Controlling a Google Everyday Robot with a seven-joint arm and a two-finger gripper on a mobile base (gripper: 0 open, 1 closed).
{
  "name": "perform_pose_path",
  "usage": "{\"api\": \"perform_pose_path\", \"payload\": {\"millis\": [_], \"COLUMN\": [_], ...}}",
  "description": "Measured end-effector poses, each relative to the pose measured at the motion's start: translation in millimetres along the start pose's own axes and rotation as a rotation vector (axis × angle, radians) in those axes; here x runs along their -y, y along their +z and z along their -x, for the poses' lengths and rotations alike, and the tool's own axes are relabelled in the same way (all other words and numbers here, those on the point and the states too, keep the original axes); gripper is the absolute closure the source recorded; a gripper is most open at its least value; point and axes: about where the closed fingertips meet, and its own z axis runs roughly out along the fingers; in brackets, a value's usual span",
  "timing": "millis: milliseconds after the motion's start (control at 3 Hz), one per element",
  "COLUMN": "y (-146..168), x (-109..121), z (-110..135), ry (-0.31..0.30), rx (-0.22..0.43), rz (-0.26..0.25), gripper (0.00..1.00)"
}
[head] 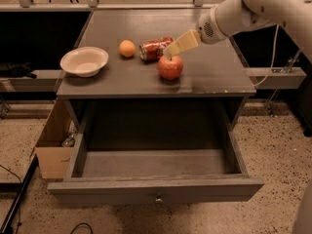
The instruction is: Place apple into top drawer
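The apple (170,67) sat on the grey surface (214,74), right of centre and towards the near edge, with its stem pointing up. The claw (170,49) hung just above it and slightly to the far side. It reached in from the upper right on a white arm (243,9), with its pale tan tip angled down to the left and close to the stem. I could not tell whether the tip touched the apple, but the claw was wide apart. Just behind the apple a red can (155,48) lay on its side, its right end partly covered by the claw's tip. A small orange (127,48) stood just left of the can, and a shallow white bowl (84,61) rested further left, near the surface's left edge. Below the surface the drawer (156,165) stood pulled out towards the near side, its grey floor in plain view and a small round knob (158,199) at the middle of its front panel. An open cardboard box (51,152) stood on the speckled floor against the left side of the cabinet.
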Motion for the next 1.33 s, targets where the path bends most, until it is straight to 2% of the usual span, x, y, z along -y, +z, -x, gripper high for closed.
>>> {"api": "perform_pose_path", "payload": {"millis": [333,667,1000,1333], "y": [24,48,49,49], "x": [-11,-34,-34,-34], "z": [-7,-29,-30,-30], "ry": [0.006,0.011,0.011,0.011], "rx": [-0.016,-0.065,-0.066,-0.066], "rz": [0.013,0.031,0.032,0.032], "gripper": [0.0,0.0,0.0,0.17]}}
